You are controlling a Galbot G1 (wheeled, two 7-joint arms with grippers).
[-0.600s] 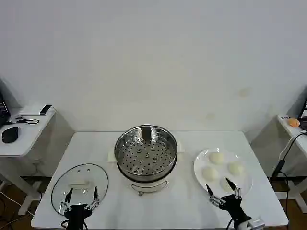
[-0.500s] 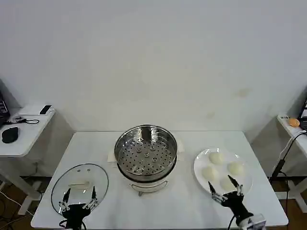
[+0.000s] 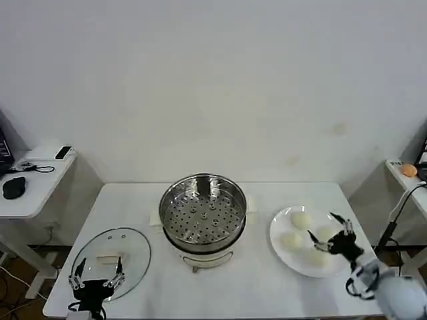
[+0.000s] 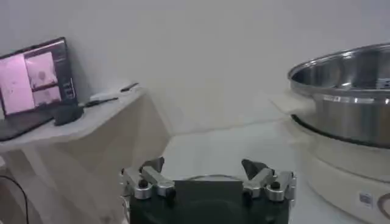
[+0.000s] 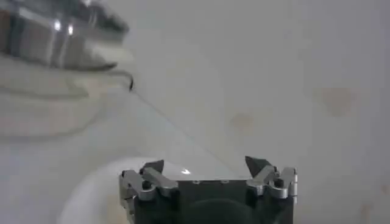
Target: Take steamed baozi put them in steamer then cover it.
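Observation:
The steamer (image 3: 202, 212), a shiny steel pot with a perforated tray on a white base, stands open at the table's centre. The cover (image 3: 111, 259), a clear glass lid with a whitish handle, lies flat at front left. Several cream-white steamed baozi (image 3: 301, 219) rest on a white plate (image 3: 280, 257) at the right. My right gripper (image 3: 321, 225) hovers open over the plate's right side, high above the buns, holding nothing. Over the cover's near edge my left gripper (image 3: 100, 265) is open and empty. The left wrist view has the open left gripper (image 4: 207, 168) and the steamer (image 4: 347, 97).
A small side table (image 3: 30, 180) with a mouse and small devices stands at far left, with a laptop (image 4: 33, 82) on it. Another side table (image 3: 407, 177) with an orange object and a hanging cable is at far right. Bare tabletop lies in front of the steamer.
My right gripper has risen from the table's front edge and swung to the right and farther back, over the plate. My left gripper has slid a little left.

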